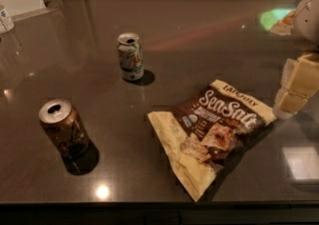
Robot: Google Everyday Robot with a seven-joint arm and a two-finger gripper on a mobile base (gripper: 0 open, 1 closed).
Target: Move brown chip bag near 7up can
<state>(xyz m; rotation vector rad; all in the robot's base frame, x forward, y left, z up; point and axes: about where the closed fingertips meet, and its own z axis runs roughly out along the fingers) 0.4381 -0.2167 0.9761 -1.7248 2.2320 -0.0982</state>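
Note:
The brown chip bag lies flat on the dark counter at the right of centre, its "Sea Salt" lettering up and cream edges showing. The 7up can stands upright at the upper middle left, well apart from the bag. My gripper is at the right edge, its cream-coloured fingers just right of the bag's top corner, well above it and not holding it.
A brown glossy can stands upright at the front left. A small white container sits at the far left edge. The counter's front edge runs along the bottom. A wall runs behind the counter.

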